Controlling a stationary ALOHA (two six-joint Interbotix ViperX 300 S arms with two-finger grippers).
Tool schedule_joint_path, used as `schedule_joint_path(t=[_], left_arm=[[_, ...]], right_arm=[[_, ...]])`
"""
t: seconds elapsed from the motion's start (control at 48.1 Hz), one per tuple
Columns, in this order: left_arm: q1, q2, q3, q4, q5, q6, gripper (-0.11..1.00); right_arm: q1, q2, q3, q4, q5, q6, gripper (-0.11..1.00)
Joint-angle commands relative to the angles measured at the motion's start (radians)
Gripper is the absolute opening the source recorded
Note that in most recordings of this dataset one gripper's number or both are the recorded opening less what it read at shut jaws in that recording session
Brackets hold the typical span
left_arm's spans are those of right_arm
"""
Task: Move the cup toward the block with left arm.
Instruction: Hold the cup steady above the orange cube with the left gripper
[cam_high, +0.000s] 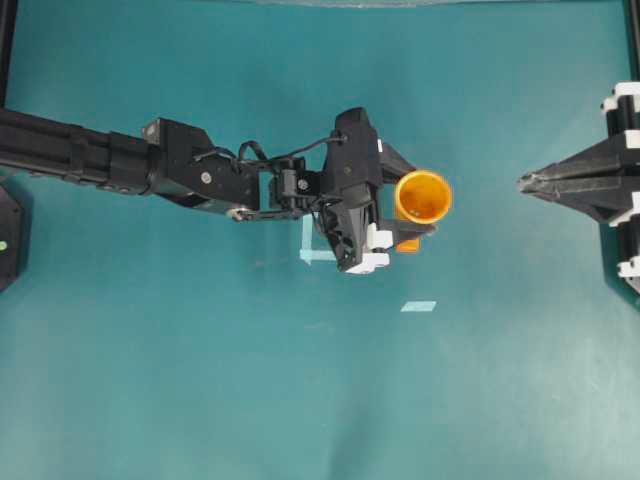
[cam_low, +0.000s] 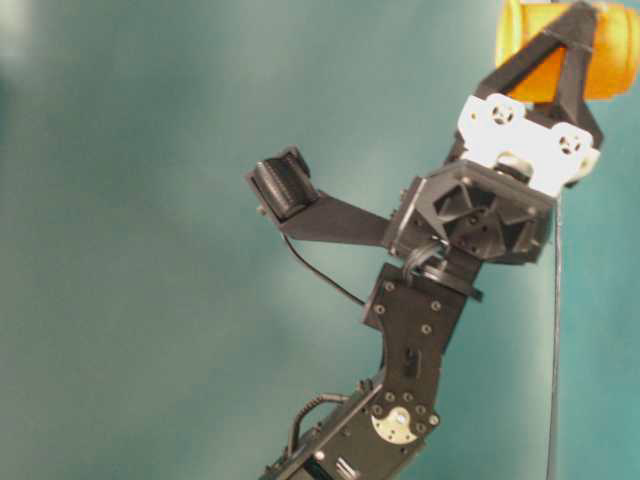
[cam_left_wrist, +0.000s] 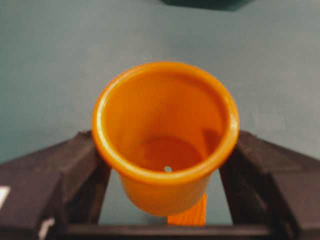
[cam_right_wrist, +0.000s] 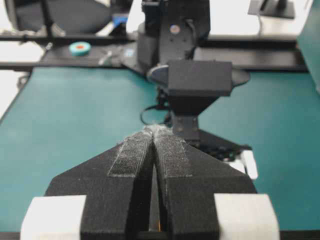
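The left gripper is clamped on the cup, held upright mid-table, the block just beneath it. Far right, the right gripper rests with jaws together.

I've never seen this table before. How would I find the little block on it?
Follow the long black left arm across the teal table to its gripper, which is closed around the orange cup. The block sits on the table below the cup, on the side nearer the pale tape strip. It is a small, solid orange cube, while the cup is round and hollow.
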Motion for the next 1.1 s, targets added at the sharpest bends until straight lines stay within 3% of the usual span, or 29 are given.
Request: schedule_joint_path(t=[0.0,1.081], left_arm=[[-0.002,-0.011,-0.031,0.002,-0.011,0.002,0.63],[-0.012,-0.014,-0.020,0.002,0.008,0.002,0.63]], right_arm=[[0.000,0.003,-0.032,0.000,-0.005,0.000,0.00],[0.002,0.003,-0.032,0.000,-0.005,0.000,0.00]])
